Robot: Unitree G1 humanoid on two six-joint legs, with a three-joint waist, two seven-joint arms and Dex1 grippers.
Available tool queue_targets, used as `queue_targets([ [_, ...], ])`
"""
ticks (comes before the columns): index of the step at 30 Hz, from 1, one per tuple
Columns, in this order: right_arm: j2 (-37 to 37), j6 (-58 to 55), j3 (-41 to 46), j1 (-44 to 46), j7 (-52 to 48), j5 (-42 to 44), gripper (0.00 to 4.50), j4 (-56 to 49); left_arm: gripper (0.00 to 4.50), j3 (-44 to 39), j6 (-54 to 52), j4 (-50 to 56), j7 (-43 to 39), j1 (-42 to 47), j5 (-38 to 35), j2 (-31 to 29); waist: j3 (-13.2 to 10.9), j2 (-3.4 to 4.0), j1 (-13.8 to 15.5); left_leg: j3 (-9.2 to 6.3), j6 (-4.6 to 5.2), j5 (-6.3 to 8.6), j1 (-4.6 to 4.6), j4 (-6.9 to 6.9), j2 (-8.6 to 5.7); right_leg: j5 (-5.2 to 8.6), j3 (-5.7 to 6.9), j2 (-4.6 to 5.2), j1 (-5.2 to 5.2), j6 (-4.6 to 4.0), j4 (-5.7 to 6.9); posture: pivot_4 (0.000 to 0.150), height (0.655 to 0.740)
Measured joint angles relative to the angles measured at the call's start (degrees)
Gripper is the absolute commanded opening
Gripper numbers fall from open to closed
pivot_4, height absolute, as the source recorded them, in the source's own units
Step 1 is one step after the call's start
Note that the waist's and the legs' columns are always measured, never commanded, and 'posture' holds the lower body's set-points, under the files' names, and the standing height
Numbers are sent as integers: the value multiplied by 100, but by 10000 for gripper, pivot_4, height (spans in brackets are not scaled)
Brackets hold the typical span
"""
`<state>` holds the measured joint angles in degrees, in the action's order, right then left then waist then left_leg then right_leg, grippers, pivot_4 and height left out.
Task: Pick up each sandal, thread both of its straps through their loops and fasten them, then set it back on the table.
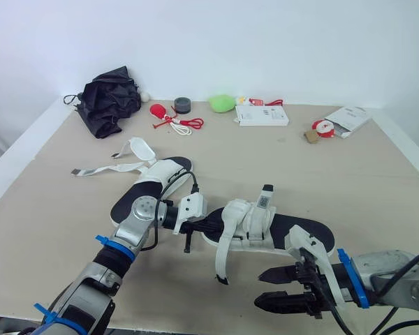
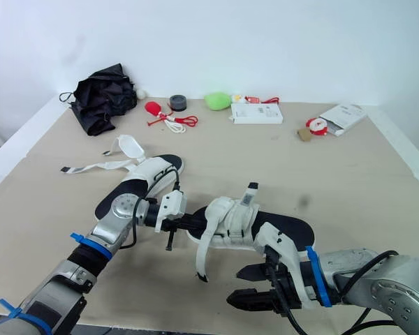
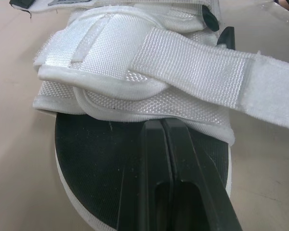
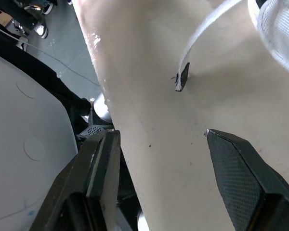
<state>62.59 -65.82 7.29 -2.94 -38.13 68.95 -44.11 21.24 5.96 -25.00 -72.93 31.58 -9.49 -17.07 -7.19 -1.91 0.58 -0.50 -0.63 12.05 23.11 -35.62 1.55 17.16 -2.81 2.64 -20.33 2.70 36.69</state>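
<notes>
The left claw (image 1: 211, 225) is clenched, its two black fingers pressed together with nothing between them. Their tips lie over the black footbed at the toe end of the near sandal (image 1: 251, 222); whether they press on it or only hover I cannot tell. The right claw (image 1: 260, 289) is spread wide and holds nothing, low over the near edge of the bench (image 1: 335, 174), just near of that sandal.

The bench is a wide tan surface with both sandals in its near half. The near sandal lies flat between the two claws, toe to the left. The far sandal (image 1: 160, 174) lies farther and to the left, beside the left arm, with both straps (image 1: 108, 169) undone and splayed out to the left.

On the near sandal the broad white webbing is folded across the foot. One narrow strap (image 1: 222, 255) trails loose toward the near edge, and its dark tip (image 4: 181, 79) rests on the bench in front of the open right claw.

The sandal looks light, with a fairly stiff flat sole and soft, floppy webbing that should bend wherever it is pinched. The sole edge seems the firm place to hold. The strap is probably best taken away from its tip, where it is thin and likely to slip from smooth fingers.
</notes>
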Motion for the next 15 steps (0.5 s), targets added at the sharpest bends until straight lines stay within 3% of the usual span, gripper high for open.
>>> queue_targets([
  [15, 0, -49, -1, 60, 127, 155, 30879, 2, 0, 0, 0, 0, -3, 0, 0, 0, 0, 0, 0, -4, 0, 0, 1, 0, 0, 0, 3, 0, 0, 2, 0, 1500, 7400],
])
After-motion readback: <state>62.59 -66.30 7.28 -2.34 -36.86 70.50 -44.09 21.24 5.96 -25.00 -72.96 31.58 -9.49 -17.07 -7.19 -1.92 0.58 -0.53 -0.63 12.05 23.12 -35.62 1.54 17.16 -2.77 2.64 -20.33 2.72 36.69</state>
